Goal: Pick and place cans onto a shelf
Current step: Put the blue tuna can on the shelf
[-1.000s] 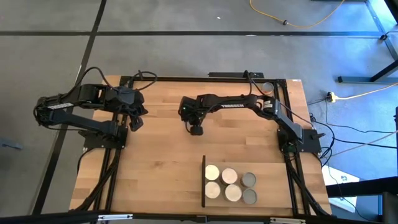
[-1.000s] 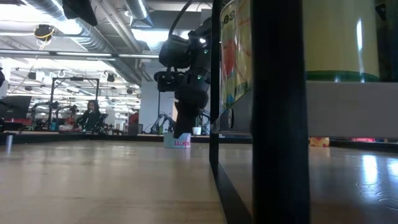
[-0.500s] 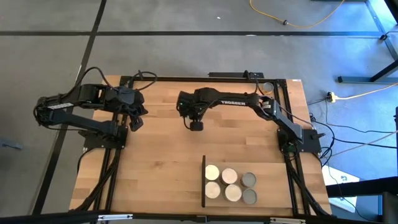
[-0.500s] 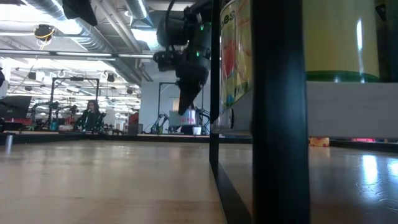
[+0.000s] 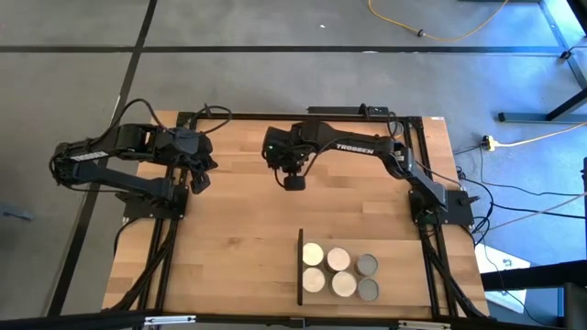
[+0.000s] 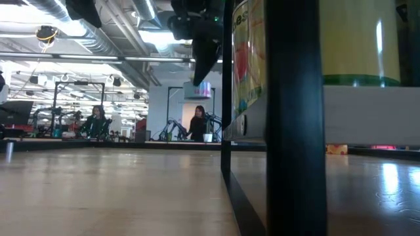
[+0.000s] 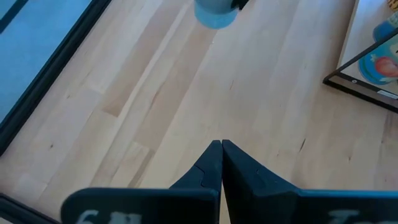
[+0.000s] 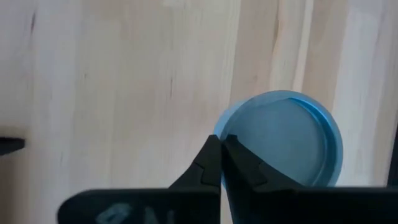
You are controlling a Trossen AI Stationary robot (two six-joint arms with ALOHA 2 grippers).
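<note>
Carry step here. The right claw (image 5: 293, 176) is out over the middle of the table (image 5: 229, 247), near its far side, fingers pinched together on the rim of a blue-topped can (image 8: 283, 140). In the right wrist view the tips meet right at the lid's edge: a thin grip, not a wrap around the body. From table height the can (image 6: 197, 90) hangs under the claw, well clear of the wood, so I'd say the pick is made and the move across is the job in hand.

The left claw (image 5: 198, 179) waits at the left side of the table, fingers pressed together, holding nothing.

The shelf (image 5: 301, 266) sits at the near edge, right of centre, its black upright on the side facing the open table. Six cans (image 5: 337, 259) are on it in two rows: four cream tops beside the upright, two grey tops at the far end.

What comes next? The right arm has to swing the can toward the near edge and come in over the shelf from above, clearing the upright. The open wood looks to be past the grey tops, or the can may have to go on top of one already there; I can't tell which from here. With a rim pinch like this, the can could swing or slip, so a slow, level carry and a gentle set-down before the fingers part looks wise.
</note>
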